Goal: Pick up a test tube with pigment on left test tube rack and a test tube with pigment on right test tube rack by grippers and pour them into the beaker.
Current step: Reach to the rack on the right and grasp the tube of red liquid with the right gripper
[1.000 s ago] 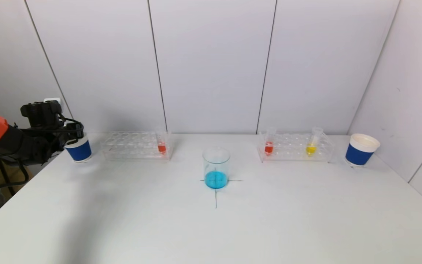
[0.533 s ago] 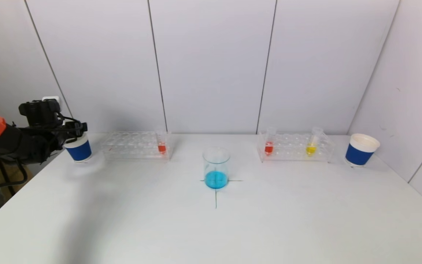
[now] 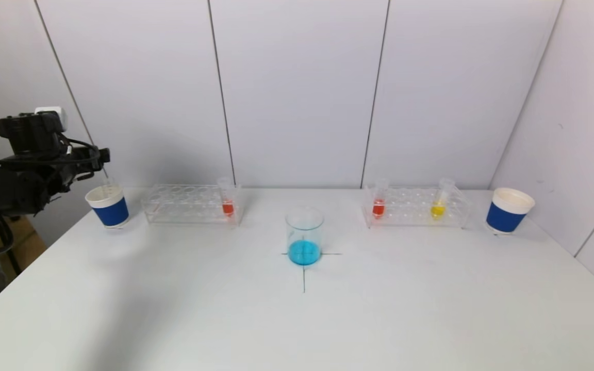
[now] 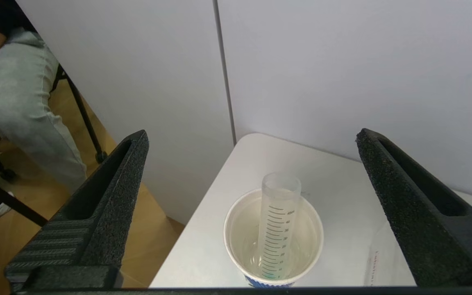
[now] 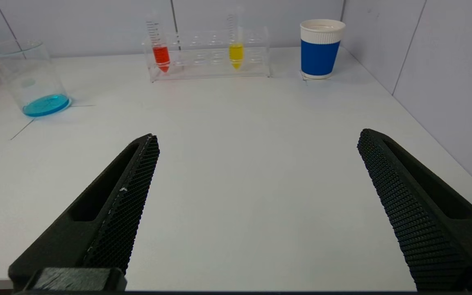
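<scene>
The left hand hangs wide and empty above the left paper cup, where an emptied test tube stands. Lift clear before swinging to 3 o'clock, avoiding the left rack. The right hand, wide and empty, must approach the yellow tube in the right rack horizontally. The beaker sits mid-tabletop.

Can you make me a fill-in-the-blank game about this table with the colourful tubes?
1. The clear glass beaker holds ____ liquid.
2. The empty clear test tube stands inside the left blue-and-white paper ____.
3. The right clear plastic rack holds a red tube and a ____ one.
4. The left gripper above the tube is ____.

Missing words: blue; cup; yellow; open
</scene>
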